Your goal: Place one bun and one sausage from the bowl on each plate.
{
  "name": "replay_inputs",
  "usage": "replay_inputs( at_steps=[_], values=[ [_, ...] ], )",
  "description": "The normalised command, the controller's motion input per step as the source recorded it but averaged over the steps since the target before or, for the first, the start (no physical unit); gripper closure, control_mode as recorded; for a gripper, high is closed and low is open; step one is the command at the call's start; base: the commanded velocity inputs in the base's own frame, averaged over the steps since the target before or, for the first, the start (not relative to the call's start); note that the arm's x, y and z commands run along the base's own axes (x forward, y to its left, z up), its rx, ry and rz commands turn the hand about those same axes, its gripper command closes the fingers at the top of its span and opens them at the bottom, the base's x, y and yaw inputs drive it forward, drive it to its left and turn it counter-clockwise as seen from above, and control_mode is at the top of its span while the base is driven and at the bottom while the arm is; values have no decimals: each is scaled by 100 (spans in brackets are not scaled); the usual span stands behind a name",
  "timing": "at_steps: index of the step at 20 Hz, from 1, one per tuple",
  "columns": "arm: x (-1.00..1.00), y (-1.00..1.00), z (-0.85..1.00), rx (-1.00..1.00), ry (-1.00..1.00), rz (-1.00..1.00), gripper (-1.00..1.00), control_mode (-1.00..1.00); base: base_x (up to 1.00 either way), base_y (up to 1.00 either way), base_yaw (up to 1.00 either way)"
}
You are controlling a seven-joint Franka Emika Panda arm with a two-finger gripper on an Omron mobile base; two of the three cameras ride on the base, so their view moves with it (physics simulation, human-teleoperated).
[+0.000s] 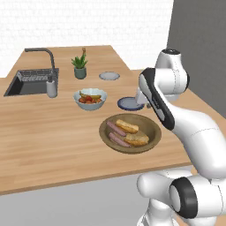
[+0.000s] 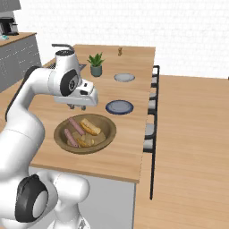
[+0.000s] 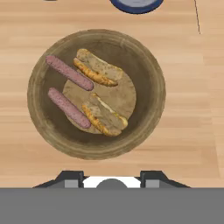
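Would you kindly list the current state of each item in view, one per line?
Wooden bowl: upright, holding all the food.
Buns: two, both in the bowl.
Sausages: two, side by side in the bowl.
Blue-rimmed plate: bare.
Pale grey plate: bare.
Gripper: above the bowl, jaws nearly shut, holding nothing.
Fruit bowl: filled.
Sink: rack inside.

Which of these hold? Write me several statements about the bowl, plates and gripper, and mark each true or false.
1. The wooden bowl holds two sausages and two buns. True.
2. The blue-rimmed plate already carries a bun. False: it is bare.
3. The gripper hangs above the bowl, holding nothing. True.
4. The pale grey plate is closer to the bowl than the blue-rimmed one. False: it lies farther, near the potted plant.
5. The white fruit bowl stands between the wooden bowl and the sink. True.
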Motion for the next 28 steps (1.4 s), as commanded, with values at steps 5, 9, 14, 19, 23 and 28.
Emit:
replay_inputs(
  at_steps=[5, 9, 14, 19, 23, 28],
  values=[
    [-15, 10, -6, 0, 0, 2, -100, -100, 0, 0, 0],
    [0, 39, -41, -4, 4, 8, -100, -100, 0, 0, 0],
    [32, 9, -57, -1, 11, 14, -100, -100, 0, 0, 0],
    [85, 0, -62, -3, 6, 14, -100, -100, 0, 0, 0],
    [79, 0, -54, -4, 0, 10, -100, -100, 0, 0, 0],
    [52, -1, -73, -7, 0, 8, -100, -100, 0, 0, 0]
  ],
)
